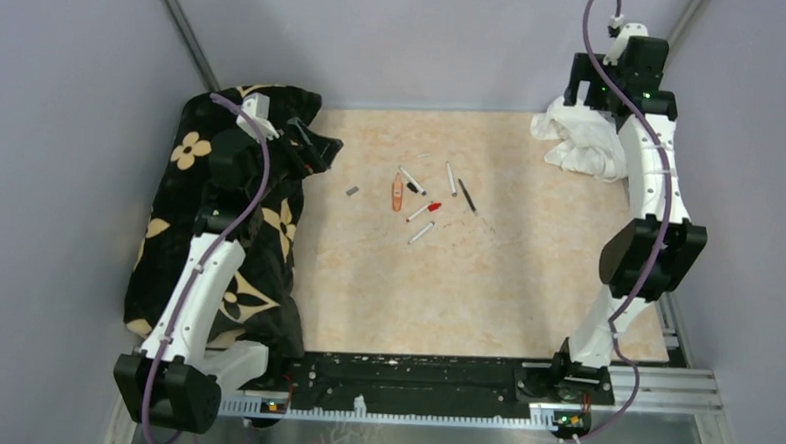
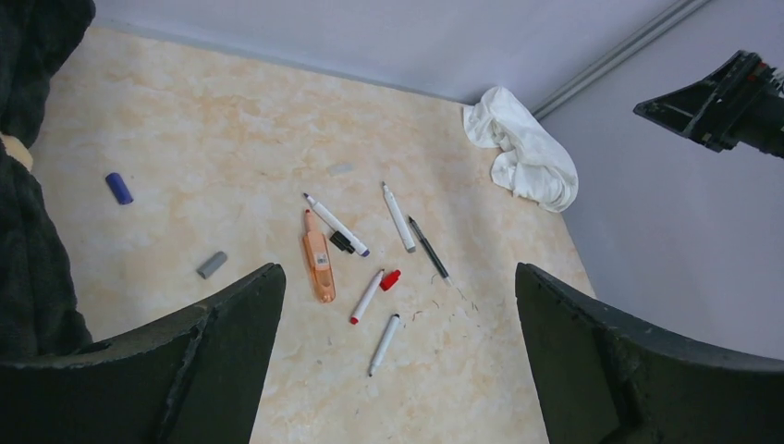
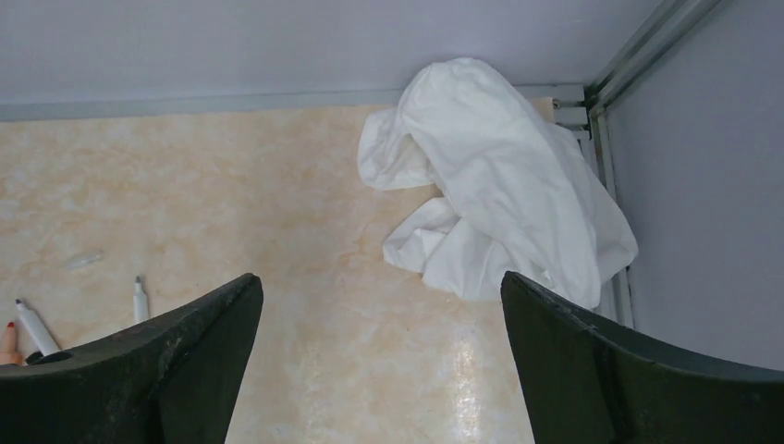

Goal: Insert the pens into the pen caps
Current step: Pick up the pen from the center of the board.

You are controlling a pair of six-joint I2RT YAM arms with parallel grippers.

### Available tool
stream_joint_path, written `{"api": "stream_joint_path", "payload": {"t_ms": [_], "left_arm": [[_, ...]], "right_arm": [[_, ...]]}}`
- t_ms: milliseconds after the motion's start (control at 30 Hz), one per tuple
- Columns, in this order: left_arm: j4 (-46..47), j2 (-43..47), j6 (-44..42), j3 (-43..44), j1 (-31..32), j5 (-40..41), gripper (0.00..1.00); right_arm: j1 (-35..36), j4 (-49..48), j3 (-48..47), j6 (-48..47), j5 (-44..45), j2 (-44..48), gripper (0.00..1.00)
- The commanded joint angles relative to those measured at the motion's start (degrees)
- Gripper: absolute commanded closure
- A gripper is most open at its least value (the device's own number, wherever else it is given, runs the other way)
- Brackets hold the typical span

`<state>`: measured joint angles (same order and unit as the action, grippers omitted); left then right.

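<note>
The pens lie in a loose cluster mid-table. In the left wrist view they are an orange highlighter (image 2: 319, 256), a purple-tipped white pen (image 2: 336, 225), a red-tipped pen (image 2: 367, 296), a white pen (image 2: 384, 344), a grey-tipped pen (image 2: 399, 217) and a thin black pen (image 2: 429, 250). A black cap (image 2: 341, 241) and a red cap (image 2: 390, 279) lie among them. A grey cap (image 2: 212, 265) and a blue cap (image 2: 118, 189) lie apart to the left. My left gripper (image 2: 398, 274) is open and empty, high up, to the left of the cluster (image 1: 415, 203). My right gripper (image 3: 381, 279) is open and empty at the far right.
A crumpled white cloth (image 1: 583, 140) lies in the far right corner, below my right gripper; it also shows in the right wrist view (image 3: 499, 176). A black flowered cloth (image 1: 229, 225) covers the left side of the table. Grey walls close in the back and the sides.
</note>
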<state>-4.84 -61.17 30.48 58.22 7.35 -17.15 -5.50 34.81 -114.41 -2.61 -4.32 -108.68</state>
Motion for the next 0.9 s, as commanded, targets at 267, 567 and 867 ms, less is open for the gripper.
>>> {"api": "stream_joint_path", "payload": {"t_ms": [267,567,867], "left_arm": [[6.4,4.3,-2.6,-4.4,-0.2,-0.4,0.01],[7.0,7.7,-2.8,-9.2,-0.2,-0.7,0.01],[9.1,2.0,-0.8,-7.0,-0.2,-4.0,0.01]], "right_arm": [[0.1,0.4,8.8,-10.6,-22.7,10.8,0.01],[1.7,7.8,18.9,-17.1,-33.2,9.9,0.01],[2.3,-22.0,43.2,-26.8,-36.7,20.9,0.01]]}}
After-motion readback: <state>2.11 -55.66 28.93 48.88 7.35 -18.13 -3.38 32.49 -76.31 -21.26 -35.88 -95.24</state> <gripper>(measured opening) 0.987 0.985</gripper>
